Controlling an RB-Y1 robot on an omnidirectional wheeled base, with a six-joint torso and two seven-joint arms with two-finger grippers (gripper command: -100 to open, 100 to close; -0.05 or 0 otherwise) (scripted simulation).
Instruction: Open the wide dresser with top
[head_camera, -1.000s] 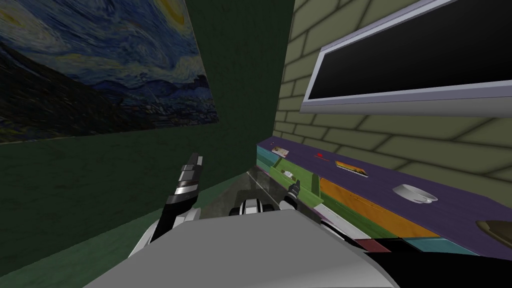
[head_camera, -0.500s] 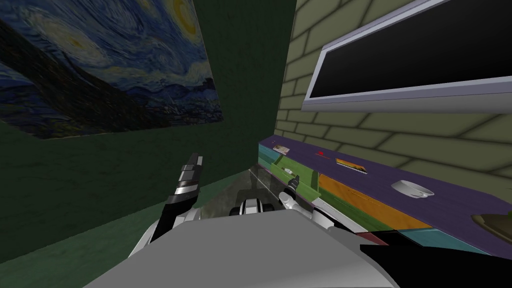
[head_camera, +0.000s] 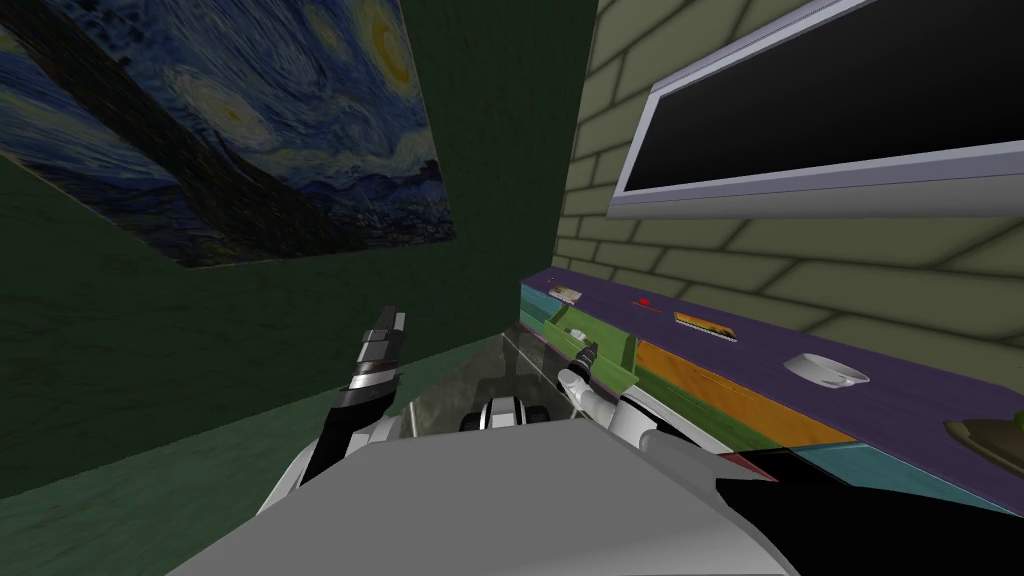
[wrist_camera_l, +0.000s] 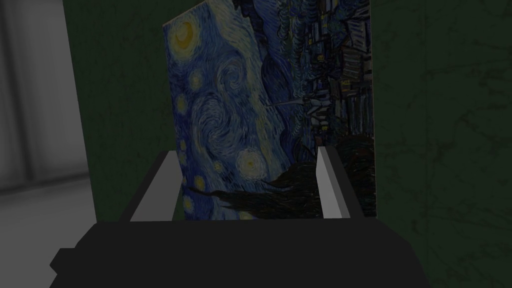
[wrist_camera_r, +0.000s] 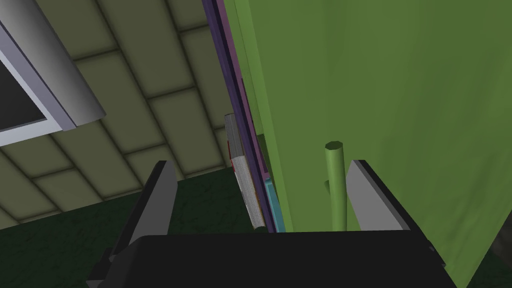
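Note:
The wide dresser (head_camera: 760, 350) runs along the brick wall on my right, with a purple top and teal, green and orange fronts. One green drawer (head_camera: 612, 377) stands pulled out near its far end. My right gripper (head_camera: 588, 352) is at that drawer's front. In the right wrist view my right gripper (wrist_camera_r: 260, 165) is open, and the drawer's thin green handle (wrist_camera_r: 335, 185) stands between the fingers, close to one finger (wrist_camera_r: 370, 195) but not pinched. The green drawer front (wrist_camera_r: 390, 90) lies just behind the handle. My left gripper (head_camera: 388, 322) is raised to the left, open and holding nothing.
On the dresser top lie a white bowl (head_camera: 825, 370), an orange flat item (head_camera: 705, 332), a small red thing (head_camera: 645, 302) and a card (head_camera: 565, 294). A window (head_camera: 830, 110) sits above it. A dark green wall with a large painting (head_camera: 230, 130) stands on my left.
My head view has swung, so the painting has slid right and down in the view. More of my right forearm shows; its gripper stays at the drawer's front.

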